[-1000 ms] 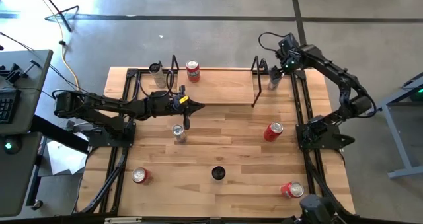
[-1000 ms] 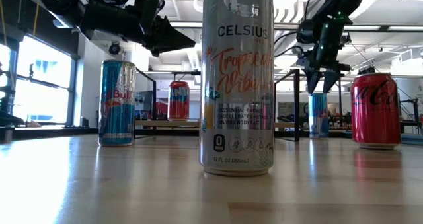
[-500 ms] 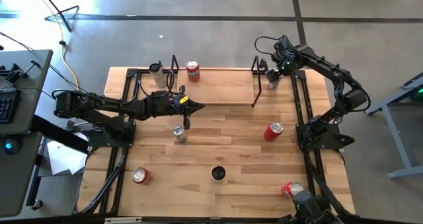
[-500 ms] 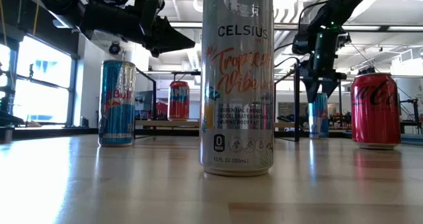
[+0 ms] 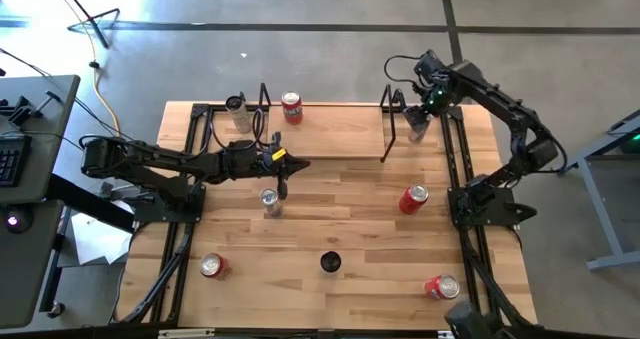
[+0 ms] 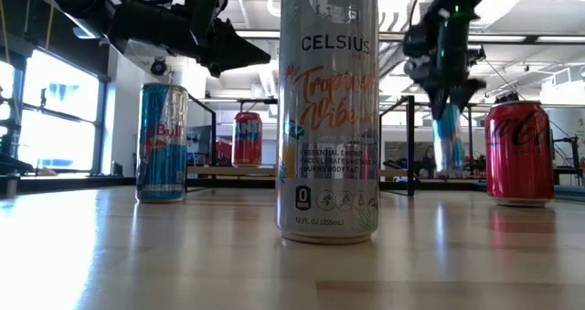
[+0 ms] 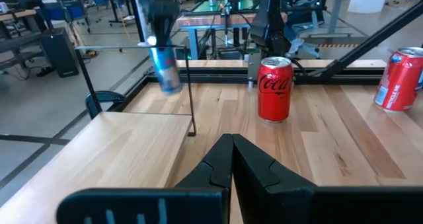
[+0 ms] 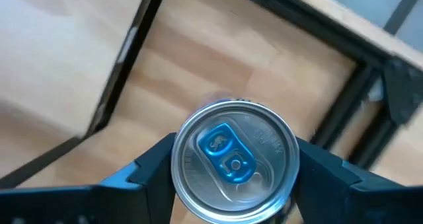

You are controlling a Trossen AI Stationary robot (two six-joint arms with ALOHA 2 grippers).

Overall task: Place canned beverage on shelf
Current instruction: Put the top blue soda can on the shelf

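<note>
Cans (image 5: 413, 199) dot wooden tabletop (image 5: 340, 209); windows (image 6: 46, 109) behind.

Two arms of matte black links and rounded joint housings are seen, the left arm (image 5: 160, 161) and the right arm (image 5: 500, 109). Thin black cables are looped along the right arm near its wrist, where a small green light is lit. A yellow marking is carried near the left wrist. Dark, wedge-shaped fingers (image 7: 228, 168) are fitted.
</note>
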